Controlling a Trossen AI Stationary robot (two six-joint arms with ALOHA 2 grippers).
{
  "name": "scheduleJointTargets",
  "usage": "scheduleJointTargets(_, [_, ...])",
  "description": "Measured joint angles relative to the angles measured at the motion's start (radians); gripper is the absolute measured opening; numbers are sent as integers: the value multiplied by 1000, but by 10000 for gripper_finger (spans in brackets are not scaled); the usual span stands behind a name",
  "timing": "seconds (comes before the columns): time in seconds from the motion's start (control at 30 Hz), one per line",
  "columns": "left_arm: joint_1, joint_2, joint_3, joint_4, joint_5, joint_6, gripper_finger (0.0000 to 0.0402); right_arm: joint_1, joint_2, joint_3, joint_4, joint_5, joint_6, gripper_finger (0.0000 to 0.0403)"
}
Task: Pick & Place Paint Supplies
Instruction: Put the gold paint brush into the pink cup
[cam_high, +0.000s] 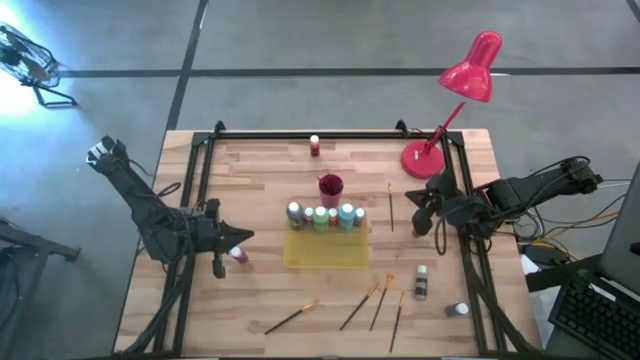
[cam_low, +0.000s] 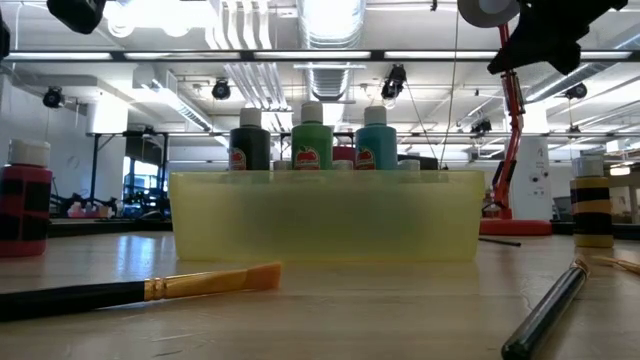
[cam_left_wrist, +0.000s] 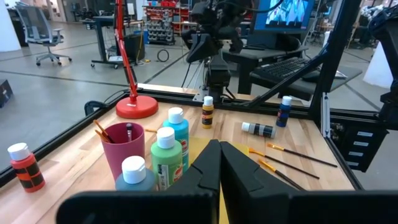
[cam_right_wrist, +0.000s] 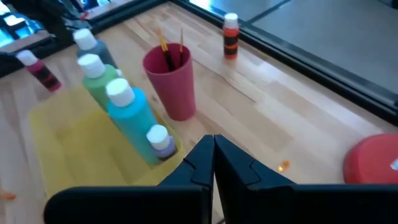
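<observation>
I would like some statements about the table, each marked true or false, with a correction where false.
1. Several bottles stand in the yellow tray. True.
2. The magenta cup is empty. False: it holds brushes.
3. The left gripper holds a brush. False: it is shut and holds nothing.
4. Brushes lie on the table in front of the tray. True.
5. The red lamp has fallen over. False: it stands on its base.
</observation>
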Motion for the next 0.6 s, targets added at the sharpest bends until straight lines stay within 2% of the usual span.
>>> scheduleJointTargets(0.3, [-1, 0, -1, -1, 0, 0, 5, -17, 0, 8, 61, -3, -60, 8])
scheduleJointTargets(0.4, [-1, 0, -1, -1, 0, 0, 5, -72, 0, 20, 55, -37, -41, 8])
scheduleJointTargets(0.6, [-1, 0, -1, -1, 0, 0, 5, -234, 0, 21, 17, -174, -21, 23])
